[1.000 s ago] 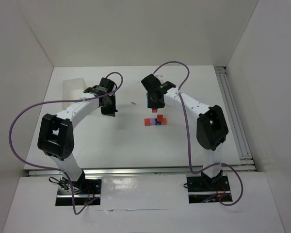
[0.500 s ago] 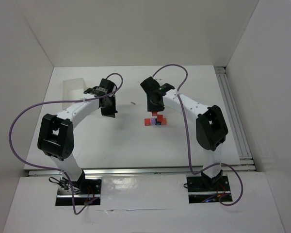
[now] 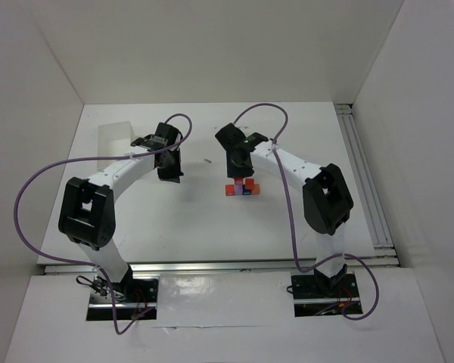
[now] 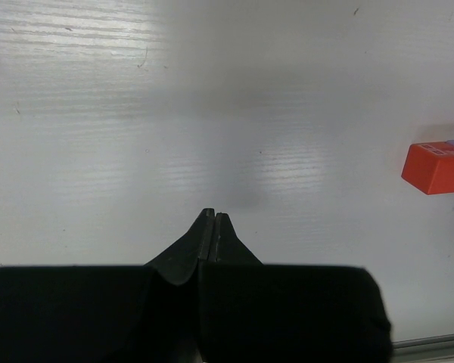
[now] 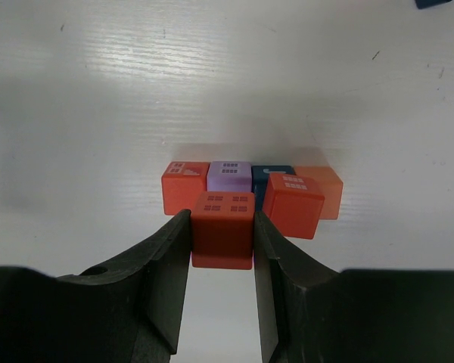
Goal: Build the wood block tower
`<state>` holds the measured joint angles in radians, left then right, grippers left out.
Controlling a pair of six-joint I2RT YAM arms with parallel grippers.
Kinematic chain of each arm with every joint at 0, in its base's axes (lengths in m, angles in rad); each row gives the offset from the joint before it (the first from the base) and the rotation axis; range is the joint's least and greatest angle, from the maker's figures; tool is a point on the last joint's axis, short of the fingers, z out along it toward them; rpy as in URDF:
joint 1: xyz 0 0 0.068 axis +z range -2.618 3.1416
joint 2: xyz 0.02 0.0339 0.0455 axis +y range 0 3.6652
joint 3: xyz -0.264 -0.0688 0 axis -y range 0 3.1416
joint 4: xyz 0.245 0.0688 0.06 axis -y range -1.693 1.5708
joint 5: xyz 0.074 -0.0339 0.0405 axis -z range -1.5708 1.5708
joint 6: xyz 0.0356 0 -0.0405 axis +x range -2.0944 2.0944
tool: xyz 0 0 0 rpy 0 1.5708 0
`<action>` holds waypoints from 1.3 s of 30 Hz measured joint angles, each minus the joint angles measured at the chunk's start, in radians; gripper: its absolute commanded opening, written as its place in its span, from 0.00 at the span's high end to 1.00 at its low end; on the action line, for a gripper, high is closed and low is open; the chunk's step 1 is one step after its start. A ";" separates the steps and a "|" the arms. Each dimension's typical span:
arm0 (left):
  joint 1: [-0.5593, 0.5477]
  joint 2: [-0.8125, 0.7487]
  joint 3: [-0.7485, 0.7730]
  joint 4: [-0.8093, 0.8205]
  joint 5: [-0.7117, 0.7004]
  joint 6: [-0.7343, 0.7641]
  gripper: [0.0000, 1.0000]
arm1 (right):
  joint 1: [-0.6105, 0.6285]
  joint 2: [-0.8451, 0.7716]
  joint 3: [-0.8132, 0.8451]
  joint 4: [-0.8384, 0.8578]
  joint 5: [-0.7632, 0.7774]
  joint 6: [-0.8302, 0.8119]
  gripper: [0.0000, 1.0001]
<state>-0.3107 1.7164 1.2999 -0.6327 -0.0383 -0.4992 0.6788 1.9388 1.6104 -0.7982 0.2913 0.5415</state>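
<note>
Here, pinching a red block (image 5: pixel 222 229) squarely between right gripper (image 5: pixel 221 220) jaws near the tower (image 5: pixel 230 178), with left gripper (image 4: pixel 213 218) jaws pressed together.

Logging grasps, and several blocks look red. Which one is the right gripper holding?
The red block clamped in the right gripper, nearest the wrist camera; the other red blocks sit ungripped in the cluster behind it.

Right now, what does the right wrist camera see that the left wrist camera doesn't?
Only the right wrist: the right claw shut on a red block, close to a row of blocks. Only the left wrist: the left claw, shut and empty. Both: the white table, and probably the same orange-red end block beside a purple one.
</note>
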 measured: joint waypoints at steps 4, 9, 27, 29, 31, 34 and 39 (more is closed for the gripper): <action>0.000 0.000 -0.005 0.003 0.001 0.000 1.00 | 0.000 0.005 0.000 0.000 0.000 0.000 0.66; 0.000 0.000 -0.005 0.005 0.009 0.000 1.00 | 0.006 0.020 0.000 0.000 0.000 0.000 0.66; 0.000 0.000 -0.005 0.005 0.012 0.000 1.00 | 0.018 0.068 0.000 0.001 -0.016 0.000 0.66; 0.000 0.000 -0.005 0.005 0.012 0.000 1.00 | 0.018 0.068 0.000 0.001 -0.017 0.000 0.66; 0.000 0.000 -0.005 0.005 0.012 0.000 1.00 | 0.019 0.068 0.000 0.001 -0.018 0.000 0.66; 0.000 0.000 -0.005 0.005 0.012 0.000 1.00 | 0.019 0.069 0.000 0.001 -0.018 0.000 0.66; 0.000 0.000 -0.005 0.005 0.012 0.000 1.00 | 0.019 0.072 0.003 0.002 -0.018 0.000 0.66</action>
<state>-0.3107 1.7161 1.2949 -0.6277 -0.0265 -0.4992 0.6975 2.0106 1.6131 -0.7967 0.2729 0.5415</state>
